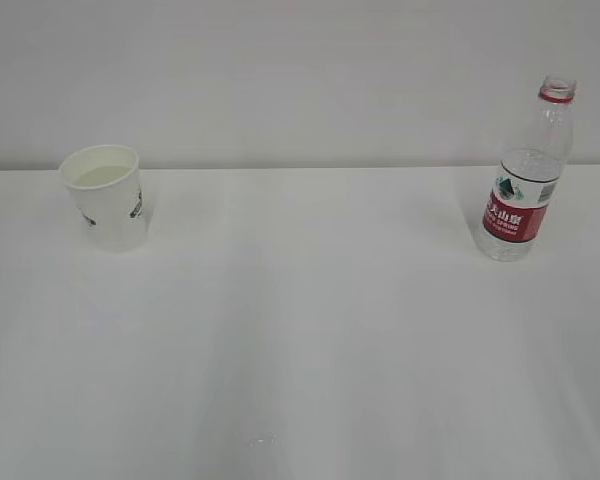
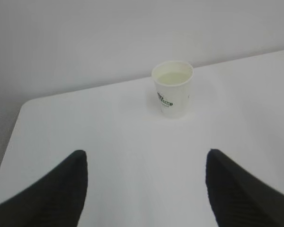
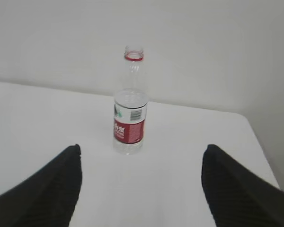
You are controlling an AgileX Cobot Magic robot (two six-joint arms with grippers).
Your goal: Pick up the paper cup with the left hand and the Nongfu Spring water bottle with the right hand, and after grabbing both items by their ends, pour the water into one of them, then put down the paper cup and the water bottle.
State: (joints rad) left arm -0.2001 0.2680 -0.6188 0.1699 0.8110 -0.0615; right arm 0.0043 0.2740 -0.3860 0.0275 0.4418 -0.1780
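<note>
Cup (image 1: 105, 195): stood on the counter (image 1: 310, 330) holding water (image 1: 102, 176) — we judged pouring done.
Bottle (image 1: 525, 180): upright, uncapped.
Left claw (image 2: 146, 189), right claw (image 3: 141, 187): both open, empty — we would retreat straight back.

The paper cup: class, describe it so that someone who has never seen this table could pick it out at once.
Look to the far left of the white table, near the wall. The paper cup stands upright there, alone. Unlike the tall clear bottle at the far right, it is short, white, tapered, with black printing.
</note>
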